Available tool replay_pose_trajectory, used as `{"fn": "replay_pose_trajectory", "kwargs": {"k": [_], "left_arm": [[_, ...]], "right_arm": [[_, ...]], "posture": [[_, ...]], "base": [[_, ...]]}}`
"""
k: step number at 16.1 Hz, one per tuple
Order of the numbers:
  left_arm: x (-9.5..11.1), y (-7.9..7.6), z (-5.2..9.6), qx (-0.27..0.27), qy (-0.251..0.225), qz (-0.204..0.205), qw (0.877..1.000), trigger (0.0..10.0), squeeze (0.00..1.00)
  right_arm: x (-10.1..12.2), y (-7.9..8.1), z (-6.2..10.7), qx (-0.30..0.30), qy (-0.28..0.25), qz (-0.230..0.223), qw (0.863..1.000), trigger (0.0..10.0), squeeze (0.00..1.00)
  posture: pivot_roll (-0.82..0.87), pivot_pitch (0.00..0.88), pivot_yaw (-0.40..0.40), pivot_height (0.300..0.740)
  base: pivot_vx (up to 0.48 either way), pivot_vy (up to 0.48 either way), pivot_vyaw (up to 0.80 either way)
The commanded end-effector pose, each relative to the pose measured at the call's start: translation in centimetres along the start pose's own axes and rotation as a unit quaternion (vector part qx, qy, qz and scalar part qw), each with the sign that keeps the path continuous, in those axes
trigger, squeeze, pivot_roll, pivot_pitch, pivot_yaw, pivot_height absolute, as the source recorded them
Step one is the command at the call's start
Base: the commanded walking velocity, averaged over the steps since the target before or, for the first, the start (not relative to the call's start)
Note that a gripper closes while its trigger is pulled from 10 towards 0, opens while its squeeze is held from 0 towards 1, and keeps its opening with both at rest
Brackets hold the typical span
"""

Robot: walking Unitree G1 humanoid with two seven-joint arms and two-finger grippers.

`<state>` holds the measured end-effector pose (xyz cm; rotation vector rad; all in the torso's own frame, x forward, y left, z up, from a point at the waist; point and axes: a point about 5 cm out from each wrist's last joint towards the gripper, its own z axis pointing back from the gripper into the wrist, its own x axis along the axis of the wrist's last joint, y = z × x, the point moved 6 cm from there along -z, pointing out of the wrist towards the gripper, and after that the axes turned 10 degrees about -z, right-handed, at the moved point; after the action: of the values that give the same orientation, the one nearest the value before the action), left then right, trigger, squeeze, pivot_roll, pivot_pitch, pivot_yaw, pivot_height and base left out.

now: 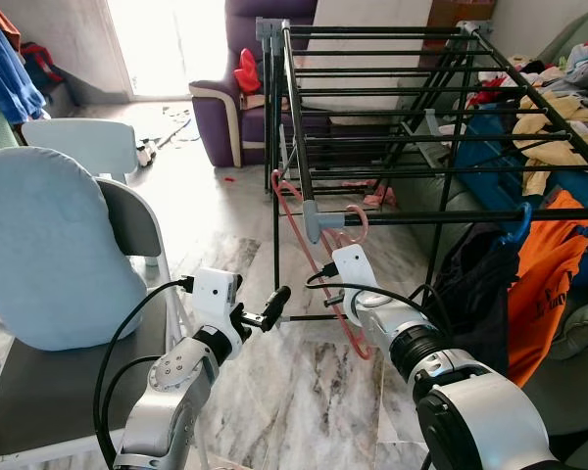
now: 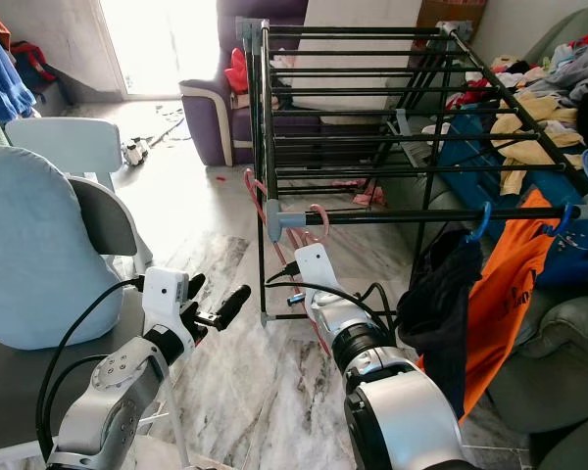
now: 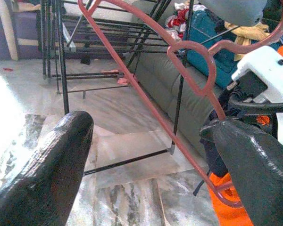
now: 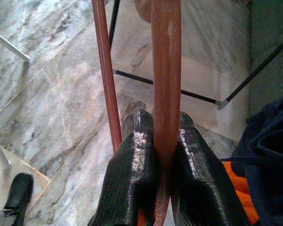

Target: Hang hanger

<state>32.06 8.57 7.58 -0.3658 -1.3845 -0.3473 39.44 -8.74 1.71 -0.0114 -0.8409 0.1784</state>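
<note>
Black metal-tube drying rack (image 1: 392, 117) is filling the upper right of frame, orange shirt (image 1: 544, 284) w/ dark garment hanging at its near-right rail. Pale blue cushioned chair (image 1: 49, 255) is sitting at left, cut off by the edge. Marble-veined floor (image 1: 294, 392) is gleaming below. Pink plastic hanger (image 1: 318, 245), thin & curved, is beside the rack's near corner at centre; right gripper (image 4: 166, 165) is clenching its bar, fingertips hidden in head views. Left gripper (image 1: 265, 311) is hovering lower centre, fingers spread, holding nothing.
</note>
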Motion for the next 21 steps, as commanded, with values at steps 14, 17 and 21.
{"fn": "replay_pose_trajectory", "kwargs": {"k": [14,17,21], "left_arm": [[0.1,-0.5,-0.1,-0.011,0.004,-0.009,1.000,10.0,0.00],[0.0,-0.6,-0.1,-0.012,0.005,-0.009,1.000,10.0,0.00],[-0.1,-0.7,-0.2,-0.014,0.007,-0.007,1.000,10.0,0.00]], "right_arm": [[-0.1,0.8,0.0,0.044,-0.011,-0.019,0.999,10.0,1.00],[-0.2,1.1,0.0,0.055,-0.013,-0.012,0.998,10.0,1.00],[-0.9,2.5,0.1,0.095,-0.005,-0.003,0.995,10.0,1.00]], "posture": [[-0.03,0.000,-0.034,0.740],[-0.03,0.000,-0.034,0.740],[-0.03,0.000,-0.037,0.740]], "base": [[0.000,0.000,0.00],[0.000,0.000,0.00],[0.000,0.000,0.00]]}}
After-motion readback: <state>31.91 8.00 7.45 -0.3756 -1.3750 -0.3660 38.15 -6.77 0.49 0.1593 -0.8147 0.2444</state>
